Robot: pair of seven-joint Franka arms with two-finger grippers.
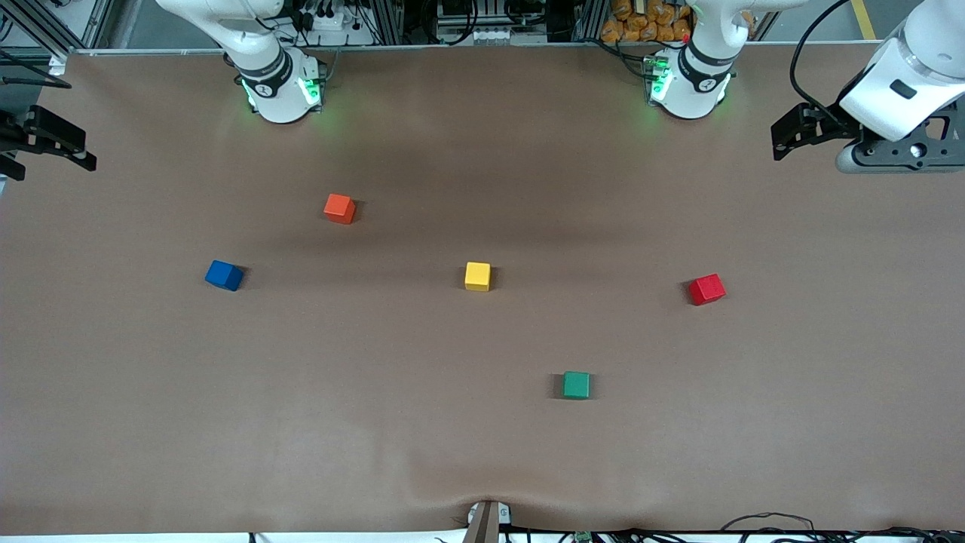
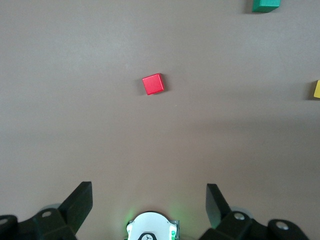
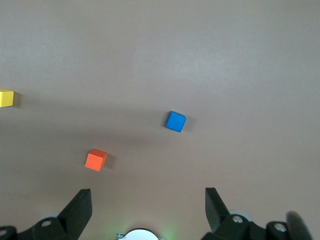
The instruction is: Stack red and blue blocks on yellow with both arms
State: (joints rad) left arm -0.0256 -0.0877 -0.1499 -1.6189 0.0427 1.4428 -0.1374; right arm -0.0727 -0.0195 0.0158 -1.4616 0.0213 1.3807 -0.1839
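Note:
The yellow cube (image 1: 477, 276) sits mid-table. The red block (image 1: 706, 289) lies toward the left arm's end, the blue block (image 1: 224, 275) toward the right arm's end. All three stand apart on the brown cloth. My left gripper (image 1: 784, 139) hangs high at its own end of the table, open and empty. In the left wrist view the left gripper (image 2: 149, 197) is spread wide, with the red block (image 2: 153, 84) and an edge of the yellow cube (image 2: 317, 89) in sight. My right gripper (image 1: 79, 151) hangs high at its own end. The right gripper (image 3: 148, 200) is open over cloth, with the blue block (image 3: 175, 121) and the yellow cube (image 3: 6, 97) in view.
An orange-red cube (image 1: 339, 208) lies farther from the front camera than the blue block, also as the orange-red cube (image 3: 95, 160). A green cube (image 1: 576, 385) sits nearer the camera than the yellow one, also as the green cube (image 2: 265, 5). Both arm bases stand along the table's back edge.

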